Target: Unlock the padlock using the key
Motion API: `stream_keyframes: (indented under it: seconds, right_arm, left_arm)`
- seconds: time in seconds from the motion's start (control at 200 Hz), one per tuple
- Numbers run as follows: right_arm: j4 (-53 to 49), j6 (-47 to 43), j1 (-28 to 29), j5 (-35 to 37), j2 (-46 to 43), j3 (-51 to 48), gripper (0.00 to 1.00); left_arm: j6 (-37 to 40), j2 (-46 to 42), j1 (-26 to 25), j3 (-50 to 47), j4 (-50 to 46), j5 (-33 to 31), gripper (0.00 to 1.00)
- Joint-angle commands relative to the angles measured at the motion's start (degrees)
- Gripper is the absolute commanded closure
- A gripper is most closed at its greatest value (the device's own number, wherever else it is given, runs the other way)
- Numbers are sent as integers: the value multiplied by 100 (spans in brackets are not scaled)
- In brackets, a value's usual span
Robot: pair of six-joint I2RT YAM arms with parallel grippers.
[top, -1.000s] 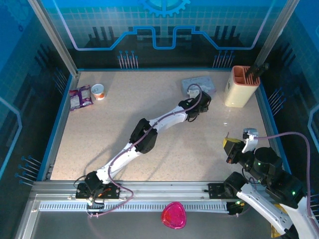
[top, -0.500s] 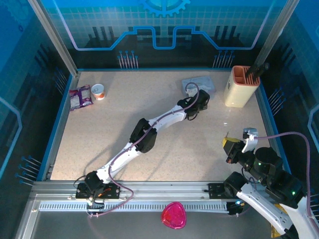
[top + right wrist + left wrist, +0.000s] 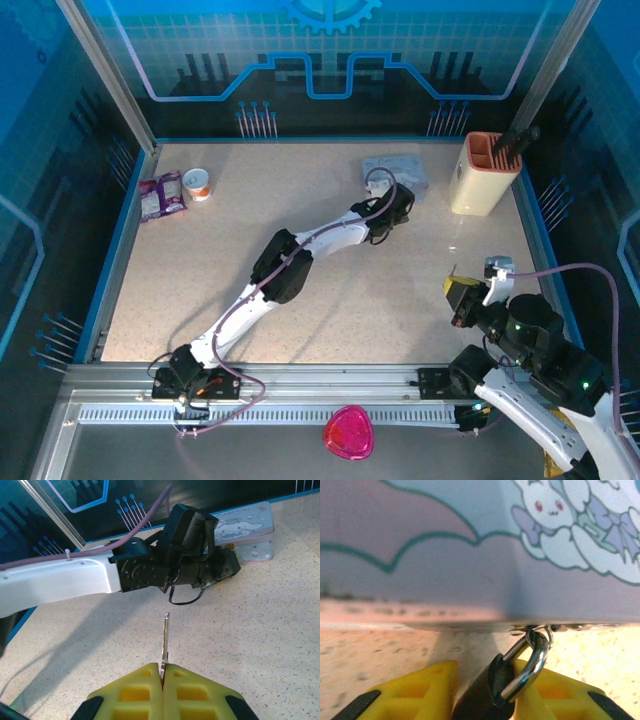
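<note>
The padlock [image 3: 487, 692] has a small black body and a silvery shackle [image 3: 532, 662] hooked through the latch ring of a pale tin [image 3: 470, 555] printed with a cartoon rabbit. My left gripper [image 3: 487, 700] is closing on the padlock body, with a yellow finger [image 3: 420, 692] on each side. In the top view my left gripper [image 3: 397, 198] sits right against the tin [image 3: 395, 170] at the back of the table. My right gripper [image 3: 162, 672] is shut on the key [image 3: 165, 637], whose thin blade points ahead toward the left arm's wrist [image 3: 185, 555]. From above, my right gripper [image 3: 460, 295] hovers at the near right.
A beige utensil holder [image 3: 483, 175] stands at the back right, close to the tin. A small cup [image 3: 198, 183] and a purple packet [image 3: 161, 195] lie at the back left. A pink object [image 3: 348, 432] lies in front of the arm bases.
My left jaws have closed in on the padlock, and the left wrist and tin have shifted slightly to the left. The right arm has hardly moved.
</note>
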Motion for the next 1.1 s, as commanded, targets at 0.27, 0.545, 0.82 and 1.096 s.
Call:
stream_keyframes:
  seconds: [0.27, 0.545, 0.82, 1.096]
  right_arm:
    - [456, 129, -42, -237, 345, -120, 100]
    - [742, 155, -46, -436, 645, -296, 100]
    - [1517, 360, -56, -1084, 1314, -948, 100]
    - [2507, 571, -49, -1753, 1986, -1674, 100]
  left_arm:
    - [125, -1536, 403, -2526, 1404, 1, 83]
    - [-63, -3014, 598, -5121, 2635, 270, 85]
    - [-388, -4387, 786, -7280, 3573, 946, 84]
    - [-934, -5066, 531, -8493, 4028, 1051, 84]
